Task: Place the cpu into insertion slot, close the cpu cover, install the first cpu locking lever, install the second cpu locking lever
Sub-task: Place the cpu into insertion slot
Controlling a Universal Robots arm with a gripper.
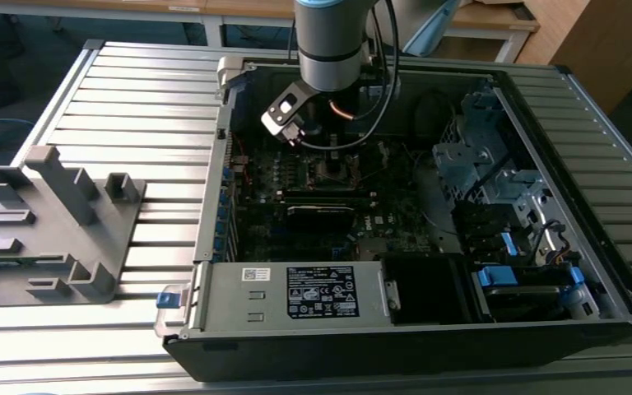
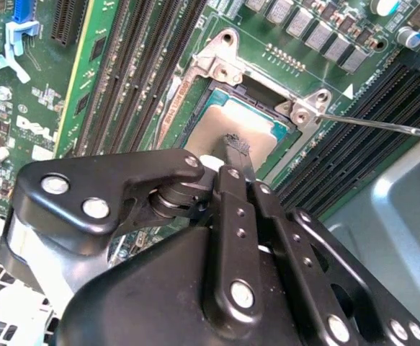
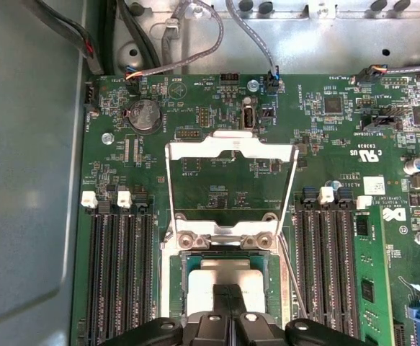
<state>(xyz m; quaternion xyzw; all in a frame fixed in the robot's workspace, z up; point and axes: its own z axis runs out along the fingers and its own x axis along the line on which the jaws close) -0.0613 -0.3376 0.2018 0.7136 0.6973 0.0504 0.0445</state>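
At the exterior view's left, one grey fixture (image 1: 47, 226) sits on the slatted table (image 1: 129, 90). At centre frame, the arm (image 1: 336, 41) reaches into the open computer case (image 1: 294, 350). In the first wrist view one cpu (image 3: 228, 272) lies in its socket, one cpu cover (image 3: 231, 146) raised open beside it. The gripper (image 3: 228, 299) has its jaws pressed together, tips touching the chip's top.

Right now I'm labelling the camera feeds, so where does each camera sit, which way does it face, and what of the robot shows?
Exterior view: off the arm, high up, looking down into the open computer case; the arm reaches in.
First wrist view: on the arm, facing down at the circuit board; the raised cover stands beyond the chip, with the hand over it.
Second wrist view: on the arm, looking along the hand to the chip.
Shared: both wrist views show the shut hand's tip at the chip.
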